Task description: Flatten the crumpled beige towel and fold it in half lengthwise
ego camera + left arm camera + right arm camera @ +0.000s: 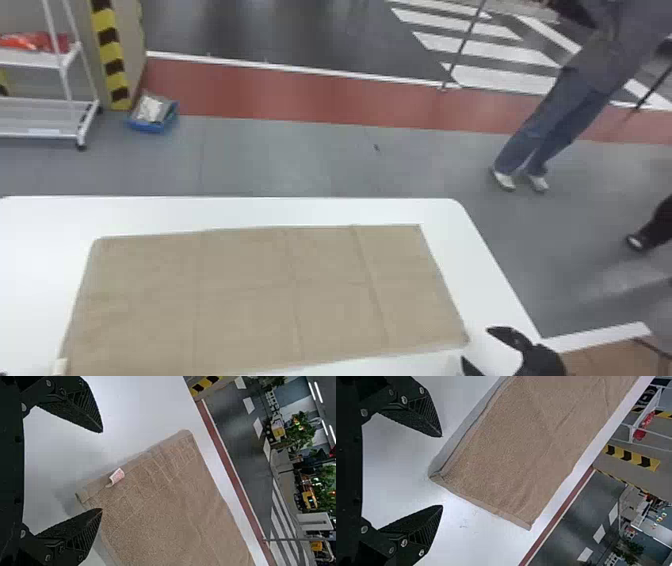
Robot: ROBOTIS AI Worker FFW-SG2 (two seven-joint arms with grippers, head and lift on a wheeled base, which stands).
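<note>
I have the white table (40, 220) across my view; on it the beige towel (240, 290) lies flat, a long rectangle with light creases; my right claw (475, 344) is open, near the towel's near right corner; my left claw (102, 470) is open too; a small white tag (117, 476) sits at the towel's left edge.

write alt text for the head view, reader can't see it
A beige towel lies flat in a long rectangle with faint creases on a white table; the right claw hangs open just beyond its near right corner.
</note>
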